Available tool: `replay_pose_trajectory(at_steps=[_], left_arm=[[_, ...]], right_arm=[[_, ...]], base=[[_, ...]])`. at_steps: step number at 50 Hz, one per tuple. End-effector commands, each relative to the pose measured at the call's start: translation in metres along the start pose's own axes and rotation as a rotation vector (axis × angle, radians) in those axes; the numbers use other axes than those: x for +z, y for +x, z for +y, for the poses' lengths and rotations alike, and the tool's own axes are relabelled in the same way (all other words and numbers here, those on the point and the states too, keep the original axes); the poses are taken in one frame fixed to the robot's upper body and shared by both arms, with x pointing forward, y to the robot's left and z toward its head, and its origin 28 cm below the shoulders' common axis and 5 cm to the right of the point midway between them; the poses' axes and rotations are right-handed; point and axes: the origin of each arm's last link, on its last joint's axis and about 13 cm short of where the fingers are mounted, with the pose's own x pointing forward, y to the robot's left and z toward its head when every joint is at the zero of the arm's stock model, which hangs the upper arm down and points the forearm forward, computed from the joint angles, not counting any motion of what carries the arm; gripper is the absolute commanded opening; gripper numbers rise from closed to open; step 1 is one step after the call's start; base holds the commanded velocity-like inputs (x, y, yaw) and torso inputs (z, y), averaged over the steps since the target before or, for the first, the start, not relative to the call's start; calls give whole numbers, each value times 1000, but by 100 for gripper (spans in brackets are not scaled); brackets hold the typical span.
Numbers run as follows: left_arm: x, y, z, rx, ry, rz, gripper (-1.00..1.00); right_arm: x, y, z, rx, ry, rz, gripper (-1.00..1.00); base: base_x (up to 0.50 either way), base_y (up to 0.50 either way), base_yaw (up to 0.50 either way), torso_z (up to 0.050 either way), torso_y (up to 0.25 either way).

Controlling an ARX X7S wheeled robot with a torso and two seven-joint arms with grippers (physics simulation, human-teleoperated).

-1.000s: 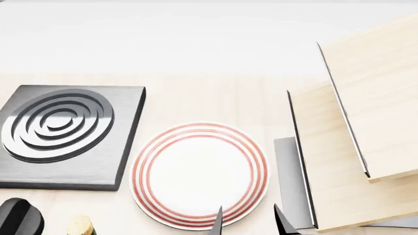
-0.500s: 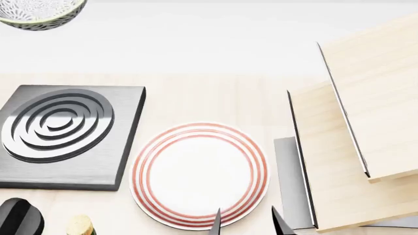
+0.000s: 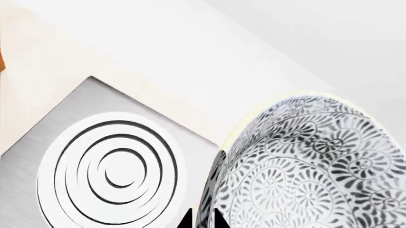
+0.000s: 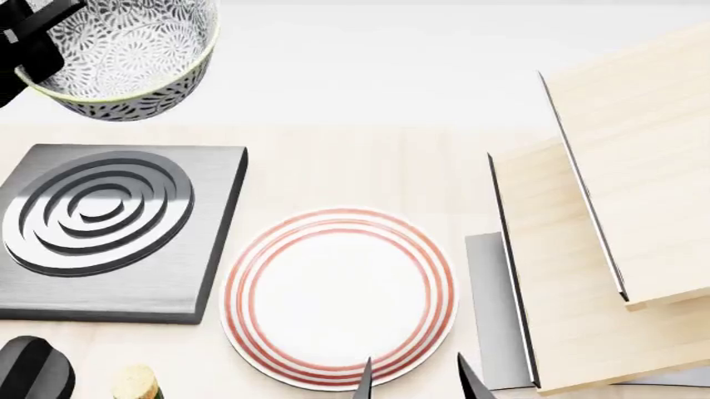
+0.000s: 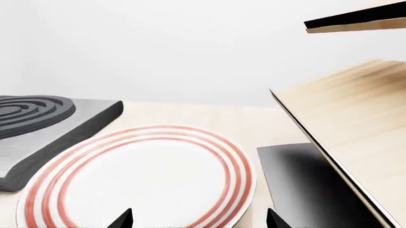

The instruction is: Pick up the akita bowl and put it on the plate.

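The akita bowl (image 4: 128, 62), patterned grey-black with a pale rim, hangs in the air at the head view's top left, above the far edge of the stove burner (image 4: 106, 229). My left gripper (image 4: 33, 37) is shut on its rim. In the left wrist view the bowl's wall (image 3: 304, 166) stands between the two dark fingertips of that gripper (image 3: 203, 221). The white plate with red rings (image 4: 338, 297) lies flat on the table in the middle. My right gripper (image 4: 413, 381) is open at the plate's near edge, and in the right wrist view its tips (image 5: 198, 219) stand wide apart over the plate (image 5: 140, 180).
A grey square burner (image 5: 38, 123) sits left of the plate. Light wooden panels (image 4: 621, 208) lean at the right, with a dark grey slab (image 4: 494, 307) beneath them. A black knob (image 4: 32, 370) and a cork-topped item (image 4: 135, 382) stand at the near left edge.
The bowl, held by the left gripper, has come into the head view from the top left and moved right and down. The right gripper has barely shifted.
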Motion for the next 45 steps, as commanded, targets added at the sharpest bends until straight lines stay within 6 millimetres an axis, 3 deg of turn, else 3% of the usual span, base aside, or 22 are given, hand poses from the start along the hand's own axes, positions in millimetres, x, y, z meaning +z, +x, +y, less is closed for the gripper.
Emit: replay_pose_trajectory(at_steps=[1,16,27,45], left_arm=[[-6,-1,-9,-28,46,39,-100],[-24,5,-28,-15,246,44,-100],[-25,4,-37,-77,247,35,-100],[-38,11,-45,-135,294,35,-100]], right_arm=[[-1,1,0,3,0,5,100],[-3,0,1,6,1,10,100],[-6,1,1,7,1,18,100],[-8,2,1,6,0,28,100]], base=[[0,0,0,0,0],[0,0,0,0,-11],[0,0,0,3,-148],[0,0,0,0,-28]])
